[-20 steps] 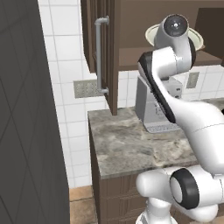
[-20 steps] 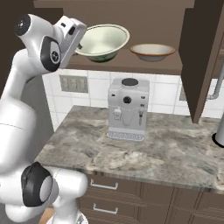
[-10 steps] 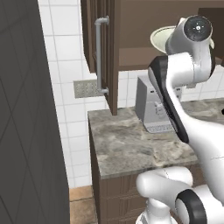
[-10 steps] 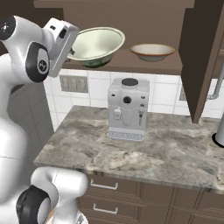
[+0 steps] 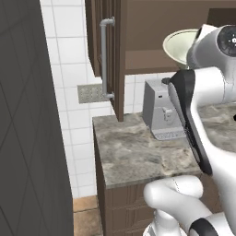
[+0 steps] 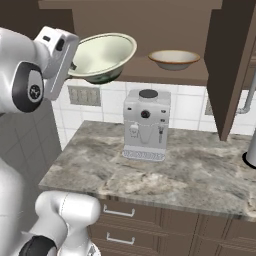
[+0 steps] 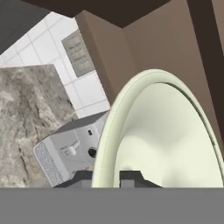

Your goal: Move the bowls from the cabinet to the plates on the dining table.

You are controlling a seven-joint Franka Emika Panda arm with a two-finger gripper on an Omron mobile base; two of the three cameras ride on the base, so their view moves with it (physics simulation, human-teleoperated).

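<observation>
Cream-white bowl [image 6: 102,56]: one, rim being pinched by gripper [image 7: 110,176], hanging clear outside cabinet [image 6: 145,20]. Tan bowl [image 6: 174,59]: one, sitting near shelf edge.

White tiled wall [image 6: 192,107] behind and below the gripper, mottled stone counter [image 6: 195,172] beneath (brown drawers [image 6: 135,227] under it).

Grey coffee machine [image 6: 146,125] standing on mottled stone counter [image 6: 200,170] | grey wall outlet [image 5: 92,93] sitting on white tiles
</observation>
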